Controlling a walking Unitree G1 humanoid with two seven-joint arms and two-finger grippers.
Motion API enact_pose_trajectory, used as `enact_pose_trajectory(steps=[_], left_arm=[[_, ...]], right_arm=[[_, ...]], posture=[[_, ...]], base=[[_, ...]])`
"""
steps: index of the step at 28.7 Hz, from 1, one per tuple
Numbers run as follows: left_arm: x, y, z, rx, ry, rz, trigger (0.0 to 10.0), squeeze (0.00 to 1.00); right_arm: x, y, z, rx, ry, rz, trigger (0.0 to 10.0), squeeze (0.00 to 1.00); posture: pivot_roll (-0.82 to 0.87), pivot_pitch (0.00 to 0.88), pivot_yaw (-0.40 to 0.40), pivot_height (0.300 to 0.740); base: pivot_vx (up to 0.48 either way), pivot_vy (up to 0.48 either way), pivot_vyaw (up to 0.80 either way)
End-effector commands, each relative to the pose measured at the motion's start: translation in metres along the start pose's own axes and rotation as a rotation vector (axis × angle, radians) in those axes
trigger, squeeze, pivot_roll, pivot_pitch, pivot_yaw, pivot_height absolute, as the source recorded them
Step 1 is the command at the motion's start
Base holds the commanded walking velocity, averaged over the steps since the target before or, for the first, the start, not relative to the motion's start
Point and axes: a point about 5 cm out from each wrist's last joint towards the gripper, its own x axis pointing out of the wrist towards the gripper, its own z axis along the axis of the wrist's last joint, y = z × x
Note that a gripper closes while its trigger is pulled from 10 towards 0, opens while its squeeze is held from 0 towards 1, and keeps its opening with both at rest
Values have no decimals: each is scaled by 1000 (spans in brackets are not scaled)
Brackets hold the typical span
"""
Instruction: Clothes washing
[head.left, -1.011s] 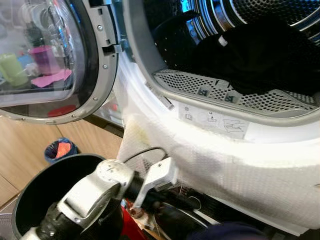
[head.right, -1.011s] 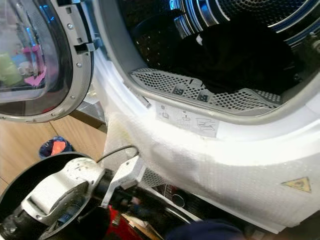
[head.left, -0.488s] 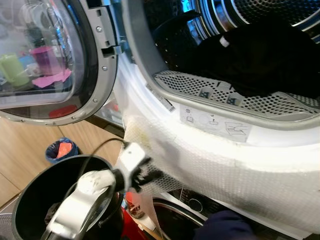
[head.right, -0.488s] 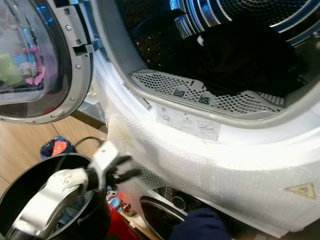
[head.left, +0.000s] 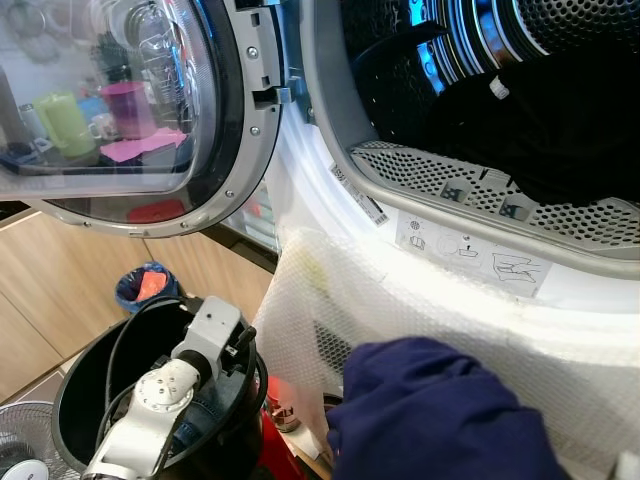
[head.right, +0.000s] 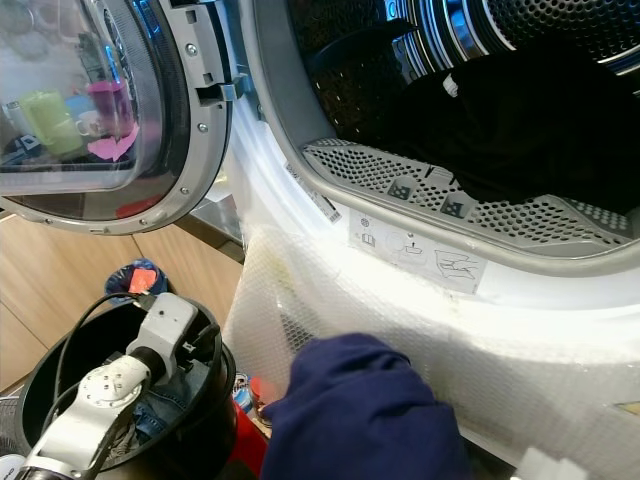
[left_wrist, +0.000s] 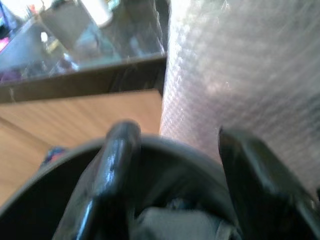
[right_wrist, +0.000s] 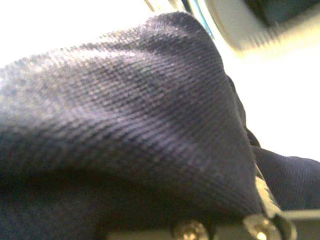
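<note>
1. Below the round opening of the washing machine (head.left: 470, 240), a dark blue cloth (head.left: 440, 415) was bunched up low in front. It draped over the right hand, so I could not tell if that hand was clenched on it or loose.
2. That cloth could have slipped and dropped to the floor, I think, because it had to go up and over the high white front before it reached the drum.
3. Bubble wrap (head.left: 400, 300) hung over that white front. It looked loose, so the cloth or a finger might have snagged on it and pulled it.
4. Black clothes (head.left: 560, 120) already lay piled inside the drum, close to the grey rim with little holes (head.left: 480, 185). A new cloth could have stopped on that rim and hung out.
5. Over the black bucket (head.left: 90, 390), the left hand (left_wrist: 175, 165) pointed forward, nearly level, with its two fingers spread apart and nothing between them. More clothes (head.right: 165, 400) sat in the bucket.
6. A black cable looped around the left arm and might have caught on the bucket's edge.
7. The round glass door (head.left: 130, 100) stood wide open on the left, near the left arm's way up.
</note>
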Motion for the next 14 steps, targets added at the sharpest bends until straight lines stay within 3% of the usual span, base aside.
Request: enact_pose_trajectory(steps=[1,4,9,10,14], left_arm=[[1,1,-4,10,10,29,10000,0],[4,-7,-8,-20,9,53,10000,0],[7,-14,-9,-23,-2,46,10000,0],[7,-15,-9,-26,-5,49,10000,0],[7,-15,-10,-30,-4,61,10000,0]], right_arm=[[17,11,28,-30,-116,102,0,0],[63,4,94,-106,-398,285,0,0],[95,-11,120,-159,-380,427,0,0],[109,-19,130,-167,-366,459,0,0],[132,-32,146,-205,-332,490,0,0]], posture=[[116,26,43,740],[104,21,34,740],[103,18,20,740],[107,16,15,740],[108,13,10,740]], base=[[0,0,0],[0,0,0],[0,0,0],[0,0,0],[0,0,0]])
